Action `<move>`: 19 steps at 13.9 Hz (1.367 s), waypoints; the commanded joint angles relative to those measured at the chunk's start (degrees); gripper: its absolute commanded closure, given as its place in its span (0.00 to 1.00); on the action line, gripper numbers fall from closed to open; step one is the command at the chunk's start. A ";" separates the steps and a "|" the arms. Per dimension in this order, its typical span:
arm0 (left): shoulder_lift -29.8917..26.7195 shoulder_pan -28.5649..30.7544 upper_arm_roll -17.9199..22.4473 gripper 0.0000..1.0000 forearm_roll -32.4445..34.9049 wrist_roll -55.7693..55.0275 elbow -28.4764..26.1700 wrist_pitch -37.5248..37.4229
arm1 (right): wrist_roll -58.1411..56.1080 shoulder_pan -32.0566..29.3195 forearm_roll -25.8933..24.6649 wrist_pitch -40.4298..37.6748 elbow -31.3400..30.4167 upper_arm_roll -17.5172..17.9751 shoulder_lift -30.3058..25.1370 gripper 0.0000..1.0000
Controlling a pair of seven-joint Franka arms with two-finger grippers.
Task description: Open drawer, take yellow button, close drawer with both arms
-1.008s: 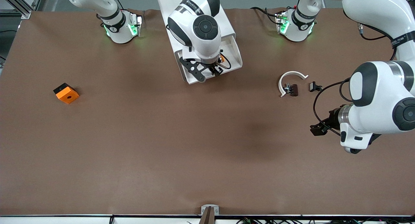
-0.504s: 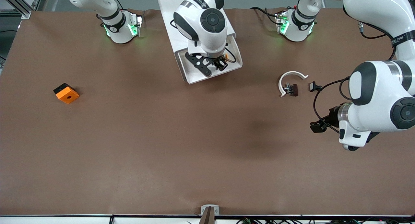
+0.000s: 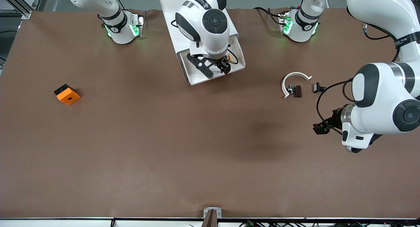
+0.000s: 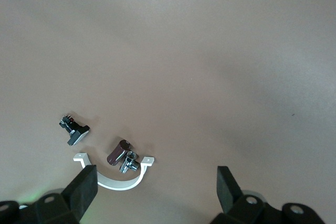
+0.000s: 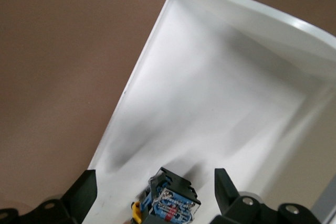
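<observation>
The white cabinet (image 3: 170, 10) stands between the arm bases, and its drawer (image 3: 197, 77) is pulled open toward the front camera. My right gripper (image 3: 220, 65) is down in the drawer, open. In the right wrist view the button (image 5: 170, 200), a black-blue body with a yellow cap, lies on the drawer floor (image 5: 210, 87) between the spread fingers of my right gripper (image 5: 155, 190), untouched. A speck of the button (image 3: 229, 58) shows in the front view. My left gripper (image 3: 320, 128) (image 4: 156, 187) is open and empty over bare table toward the left arm's end.
An orange block with a hole (image 3: 67, 94) lies toward the right arm's end. A white arc (image 3: 293, 79) (image 4: 118, 181) and small dark clips (image 3: 297, 90) (image 3: 318, 87) (image 4: 73, 129) lie beside the left gripper.
My right gripper moved from the drawer's front edge deeper into the drawer, toward the cabinet, and now stands around the button. My left arm drifted slightly.
</observation>
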 commanded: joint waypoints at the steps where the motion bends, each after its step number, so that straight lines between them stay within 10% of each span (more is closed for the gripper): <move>1: -1.66 -1.00 -0.11 0.00 1.38 0.89 -2.66 1.62 | 3.65 0.26 1.99 -0.45 1.13 0.03 0.47 0.00; 11: -1.57 -1.09 -0.11 0.00 1.38 0.89 -3.89 2.41 | 5.51 0.97 5.25 -0.18 0.78 0.03 1.17 0.09; 19: -1.48 -1.18 -0.11 0.00 1.38 0.89 -4.16 2.85 | 5.25 0.53 5.61 1.84 1.22 0.03 2.66 0.81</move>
